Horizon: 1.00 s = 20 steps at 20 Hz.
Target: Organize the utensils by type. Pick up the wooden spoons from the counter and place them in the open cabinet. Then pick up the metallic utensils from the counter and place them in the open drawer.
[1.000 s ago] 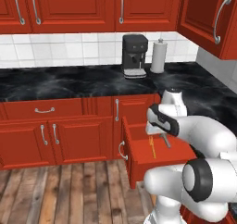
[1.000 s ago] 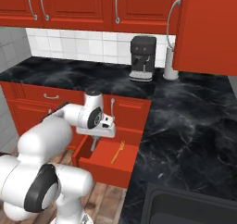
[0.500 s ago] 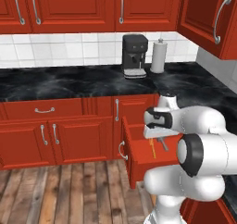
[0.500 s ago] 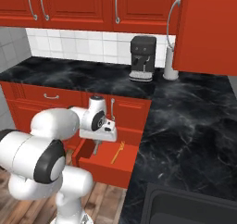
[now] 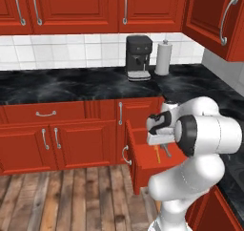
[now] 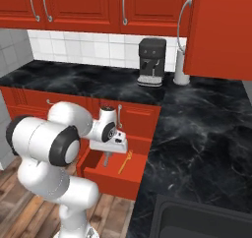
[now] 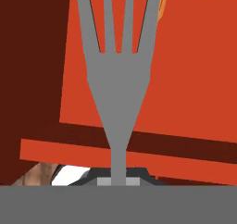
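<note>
Drawer [image 5: 143, 165] first: it stands pulled out from the red lower cabinets [image 5: 62, 139] beneath the black counter [image 5: 62, 87], with its floor visible in the hand view [image 7: 185, 79]. Red upper cabinets [image 5: 71, 8] with metal handles run along the wall over white tiles [image 5: 62, 51]. On the counter, against the tiles, a black coffee machine [image 5: 138, 57] stands just beside a white paper towel roll [image 5: 163, 57]. At the lower right of the right base view, a dark sink [image 6: 202, 220] is set into the counter. Wooden floor planks [image 5: 62, 196] lie in front of the cabinets.

The gripper [image 6: 105, 159] hangs over the open drawer, its jaws closed tight on the handle of a grey fork [image 7: 116, 70]. In the hand view the fork points away from the hand, its prongs spread above the drawer floor; whether the prongs touch the floor I cannot tell. From the left base view the gripper [image 5: 166, 150] sits over the middle of the drawer's far end.

Inside the drawer lies a thin yellow-orange utensil [image 6: 125, 162], just beside the fork; its kind is too small to tell.
</note>
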Available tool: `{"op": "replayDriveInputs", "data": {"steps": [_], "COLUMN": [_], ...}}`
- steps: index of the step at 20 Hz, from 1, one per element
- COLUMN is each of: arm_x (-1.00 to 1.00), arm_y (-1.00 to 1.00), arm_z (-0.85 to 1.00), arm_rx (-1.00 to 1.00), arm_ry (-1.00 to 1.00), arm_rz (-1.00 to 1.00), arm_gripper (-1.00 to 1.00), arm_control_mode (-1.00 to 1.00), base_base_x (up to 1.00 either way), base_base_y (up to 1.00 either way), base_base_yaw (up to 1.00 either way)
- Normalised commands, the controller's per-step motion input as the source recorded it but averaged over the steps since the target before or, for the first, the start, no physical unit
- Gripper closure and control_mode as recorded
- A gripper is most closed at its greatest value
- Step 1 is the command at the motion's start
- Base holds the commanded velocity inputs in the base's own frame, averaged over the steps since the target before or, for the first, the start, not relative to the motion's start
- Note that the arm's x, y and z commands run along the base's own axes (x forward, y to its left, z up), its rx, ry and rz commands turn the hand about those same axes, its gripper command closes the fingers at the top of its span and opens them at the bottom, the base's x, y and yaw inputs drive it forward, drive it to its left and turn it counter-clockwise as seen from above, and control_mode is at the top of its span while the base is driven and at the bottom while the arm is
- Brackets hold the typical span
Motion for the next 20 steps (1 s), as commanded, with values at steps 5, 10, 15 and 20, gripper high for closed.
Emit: {"op": "replayDriveInputs", "data": {"steps": [5,10,15,20], "arm_x": [0.30,0.36,0.22,0.16], "arm_y": [-0.02,-0.01,-0.03,-0.04], "arm_z": [-0.29,-0.14,-0.27,-0.33], "arm_rx": [0.00,0.00,0.00,0.01], "arm_ry": [0.00,0.00,0.00,0.00], "arm_rz": [0.00,0.00,0.00,0.00], "arm_gripper": [1.00,1.00,1.00,1.00], "arm_control_mode": [-1.00,-1.00,-1.00,-1.00], "base_base_x": [0.00,0.00,0.00,0.00], "base_base_y": [0.00,0.00,0.00,0.00], "base_base_yaw": [0.00,0.00,0.00,0.00]}}
